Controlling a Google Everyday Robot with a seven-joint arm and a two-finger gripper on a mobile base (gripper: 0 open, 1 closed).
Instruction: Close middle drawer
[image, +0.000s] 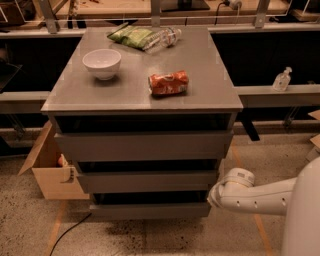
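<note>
The grey cabinet has three drawers stacked under its top (125, 92). The middle drawer (147, 181) has a flat grey front of medium height. It stands a little out from the cabinet, with a dark gap above it. My white arm (260, 197) reaches in from the lower right. My gripper (216, 194) is at the arm's end, against the right end of the cabinet, level with the gap between the middle and bottom drawer (150, 210). The top drawer (145, 145) has the tallest front.
On the cabinet top are a white bowl (102, 63), a crushed orange can (168, 83), a green bag (131, 36) and a plastic bottle (164, 38). A cardboard box (52, 170) stands on the floor at the left. A black cable (70, 232) lies on the floor.
</note>
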